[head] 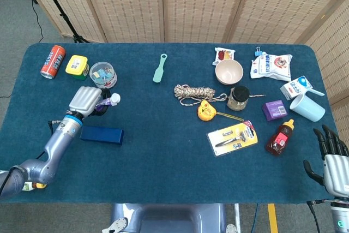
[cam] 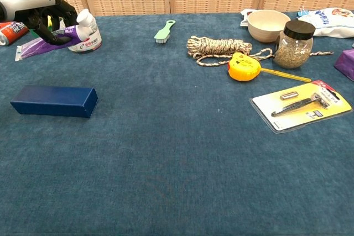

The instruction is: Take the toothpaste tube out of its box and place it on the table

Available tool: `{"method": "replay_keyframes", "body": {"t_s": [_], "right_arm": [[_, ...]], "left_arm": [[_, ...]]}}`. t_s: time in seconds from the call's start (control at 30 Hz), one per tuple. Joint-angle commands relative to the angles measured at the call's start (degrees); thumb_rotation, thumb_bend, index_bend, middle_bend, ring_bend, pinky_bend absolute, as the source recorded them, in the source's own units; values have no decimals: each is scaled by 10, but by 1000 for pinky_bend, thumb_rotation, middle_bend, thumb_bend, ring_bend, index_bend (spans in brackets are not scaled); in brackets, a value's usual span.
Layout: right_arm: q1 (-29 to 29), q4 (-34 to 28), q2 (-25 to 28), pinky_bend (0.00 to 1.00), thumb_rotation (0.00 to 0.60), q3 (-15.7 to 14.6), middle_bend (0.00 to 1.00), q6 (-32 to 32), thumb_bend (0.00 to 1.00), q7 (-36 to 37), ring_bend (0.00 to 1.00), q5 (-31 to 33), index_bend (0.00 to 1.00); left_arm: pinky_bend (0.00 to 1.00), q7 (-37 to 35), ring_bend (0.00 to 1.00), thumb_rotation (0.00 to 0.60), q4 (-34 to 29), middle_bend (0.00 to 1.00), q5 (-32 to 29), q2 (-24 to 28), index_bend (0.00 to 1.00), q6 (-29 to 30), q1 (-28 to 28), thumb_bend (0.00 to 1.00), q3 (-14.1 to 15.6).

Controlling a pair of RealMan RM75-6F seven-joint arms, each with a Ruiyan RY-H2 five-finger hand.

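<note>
My left hand (head: 86, 101) (cam: 34, 7) grips the purple toothpaste tube (cam: 54, 37) and holds it in the air, its white cap (head: 115, 98) pointing right. The dark blue box (head: 101, 135) (cam: 54, 101) lies flat on the table below and in front of that hand, apart from the tube. Which of its ends is open I cannot tell. My right hand (head: 330, 160) hovers off the table's near right corner with its fingers spread and nothing in it; the chest view does not show it.
A red can (head: 53, 61), a yellow box (head: 77, 65) and a clear jar (head: 103, 74) stand just behind the left hand. A green brush (head: 159, 67), rope (head: 194, 92), yellow tape measure (head: 205, 110) and razor pack (head: 232, 137) lie mid-table. Bowl (head: 228, 71), cup (head: 307, 107) and bottle (head: 280, 137) are at the right.
</note>
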Motion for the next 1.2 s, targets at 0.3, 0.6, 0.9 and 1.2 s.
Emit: {"method": "replay_keyframes", "body": {"t_s": [0.3, 0.6, 0.9, 1.2], "right_arm": [[21, -5, 6, 135, 600, 10, 0, -22, 368, 16, 29, 4, 17], [38, -18, 15, 135, 600, 10, 0, -44, 368, 52, 28, -1, 50], [62, -32, 26, 120, 600, 6, 11, -70, 369, 137, 56, -34, 120], [101, -22, 22, 63, 600, -4, 8, -100, 369, 217, 44, -85, 146]], "left_arm": [[600, 3, 636, 600, -57, 583, 35, 50, 617, 2, -8, 935, -7], [600, -18, 634, 600, -118, 587, 65, 105, 624, -31, -14, 932, 0], [600, -51, 634, 600, -181, 592, 124, 162, 631, -78, -34, 932, 7], [600, -42, 634, 600, -228, 592, 155, 186, 632, -108, -65, 931, 6]]}}
